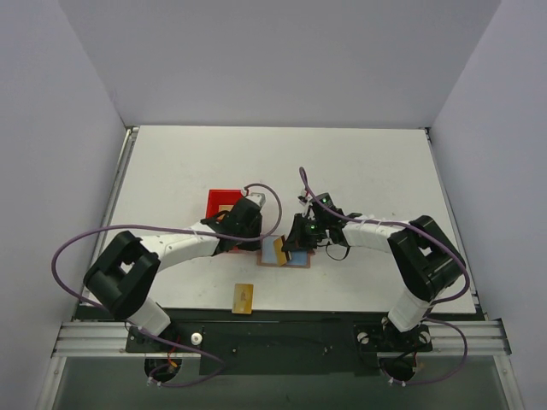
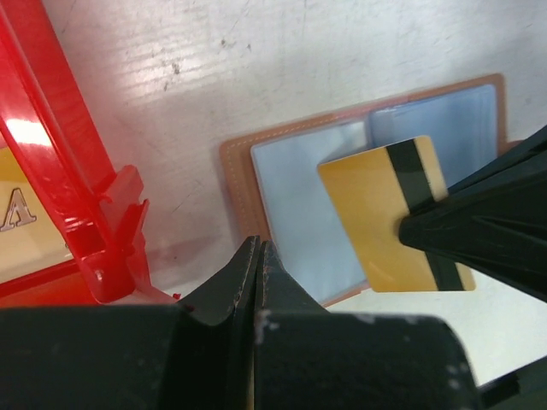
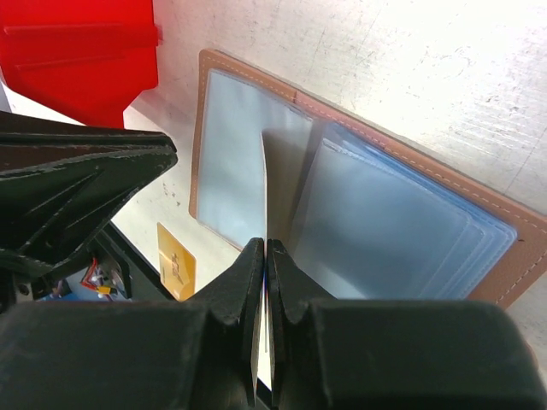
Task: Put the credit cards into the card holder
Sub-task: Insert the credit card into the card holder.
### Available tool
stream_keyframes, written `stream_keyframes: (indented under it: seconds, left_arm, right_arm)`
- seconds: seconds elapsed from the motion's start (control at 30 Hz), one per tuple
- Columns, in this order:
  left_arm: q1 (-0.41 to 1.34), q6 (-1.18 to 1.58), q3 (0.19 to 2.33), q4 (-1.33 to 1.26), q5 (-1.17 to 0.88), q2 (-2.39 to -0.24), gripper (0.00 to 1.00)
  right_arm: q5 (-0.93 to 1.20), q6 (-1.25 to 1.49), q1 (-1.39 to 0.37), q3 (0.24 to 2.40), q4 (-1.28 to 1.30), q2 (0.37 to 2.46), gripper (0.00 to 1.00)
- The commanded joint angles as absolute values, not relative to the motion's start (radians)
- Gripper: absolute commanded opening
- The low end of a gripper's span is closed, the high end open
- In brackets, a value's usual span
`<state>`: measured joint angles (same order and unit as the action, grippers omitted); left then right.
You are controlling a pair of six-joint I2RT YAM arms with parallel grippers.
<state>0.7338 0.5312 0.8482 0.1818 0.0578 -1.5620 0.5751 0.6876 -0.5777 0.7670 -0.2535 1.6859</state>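
Observation:
The card holder lies open on the table, brown rim and light blue sleeves up; it also shows in the left wrist view and the right wrist view. My right gripper is shut on a gold card with a dark stripe, seen edge-on, held over the holder's middle. My left gripper is shut and empty at the holder's left edge. A second gold card lies flat near the table's front edge.
A red plastic bin stands just left of the holder, against my left gripper, with another gold card inside. The table's front edge and the arm bases lie close in front of the loose card.

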Motion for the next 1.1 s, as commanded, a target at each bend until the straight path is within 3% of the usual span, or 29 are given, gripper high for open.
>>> stream_keyframes:
  seconds: [0.0,0.4,1.07]
  left_arm:
    - [0.759,0.514,0.874,0.245,0.135,-1.586,0.0]
    - [0.775,0.529,0.888,0.291,0.195,-1.644,0.0]
    - [0.861,0.557,0.919,0.242,0.097,-1.706,0.0]
  right_arm:
    - [0.554,0.675,-0.583,0.787,-0.224,1.666,0.0]
    - [0.557,0.672,-0.574,0.782,-0.221,1.638,0.0]
    - [0.574,0.658,-0.529,0.756,-0.218,1.595,0.0]
